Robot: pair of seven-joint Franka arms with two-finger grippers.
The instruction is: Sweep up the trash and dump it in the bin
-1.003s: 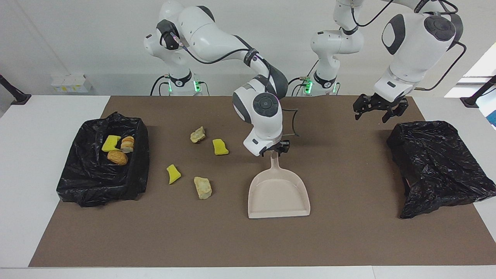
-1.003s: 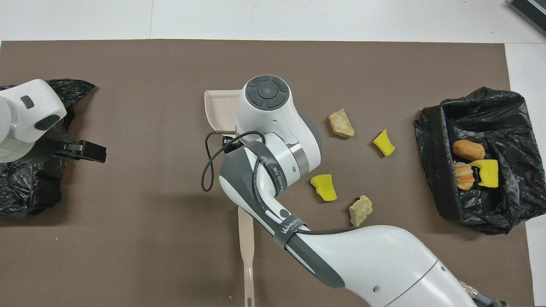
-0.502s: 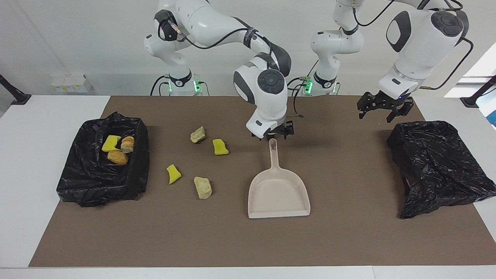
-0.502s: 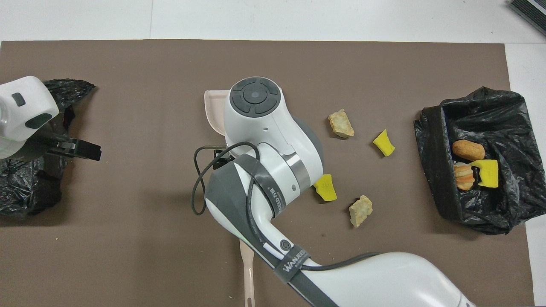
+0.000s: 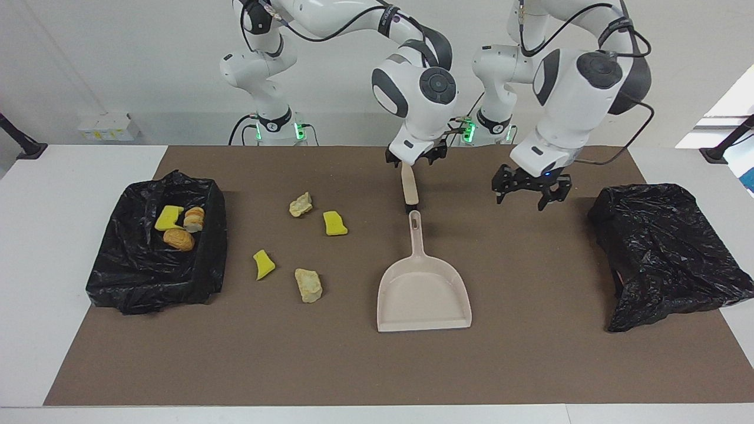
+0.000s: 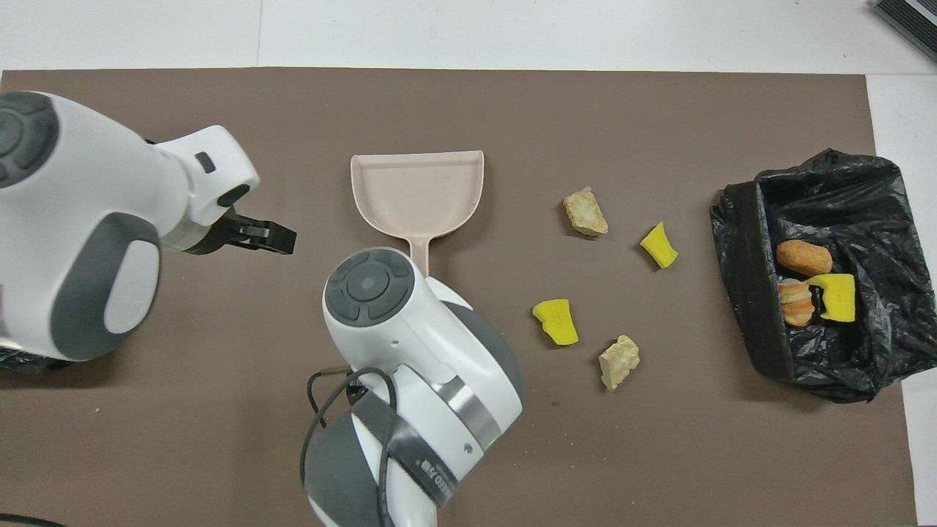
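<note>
Up from the dustpan point(image 5: 424, 294) handle has come the right gripper point(image 5: 415, 158). It now hangs with its fingers spread and empty over the handle end of the brush point(image 5: 407, 189), which lies just nearer the robots than the dustpan's handle. The left gripper point(image 5: 530, 191) has swung in from the crumpled black bag point(image 5: 665, 253) toward the dustpan. It is likewise open and holds nothing, and hovers over bare table between the two. The dustpan lies flat and empty, and nothing grips it. Of the trash point(image 5: 308, 285), four bits lie loose on the table, scattered between the dustpan and the bin point(image 5: 147, 282) at the right arm's end. Two are yellow sponge chunks and two are pale lumps. Three more already sit inside the bin: a yellow chunk, an orange-brown lump and a pale one. By that count the job looks a little under half done. The four loose bits have yet to be swept onto the dustpan and tipped in, and both tools must first be picked up.
</note>
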